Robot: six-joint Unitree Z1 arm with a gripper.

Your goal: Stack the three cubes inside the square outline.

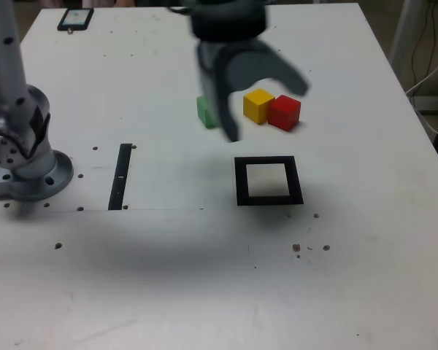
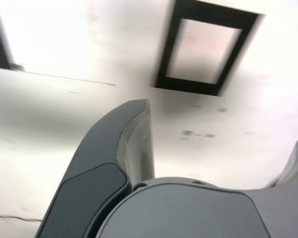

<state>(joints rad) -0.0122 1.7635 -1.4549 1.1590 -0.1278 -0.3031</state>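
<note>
Three cubes, green [image 1: 204, 111], yellow [image 1: 258, 105] and red [image 1: 285, 112], sit in a row on the white table [image 1: 365, 240] beyond the empty square outline [image 1: 269, 181], none stacked yet. Above the table near the outline hangs the gripper [image 1: 266, 109], jaws spread wide, holding nothing.

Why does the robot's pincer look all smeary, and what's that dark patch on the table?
In the exterior view the open pincer is motion-blurred, half hiding the green cube; the dark patch is a soft shadow below the square outline. In the wrist view the outline smears too, and the table glares white.
</note>
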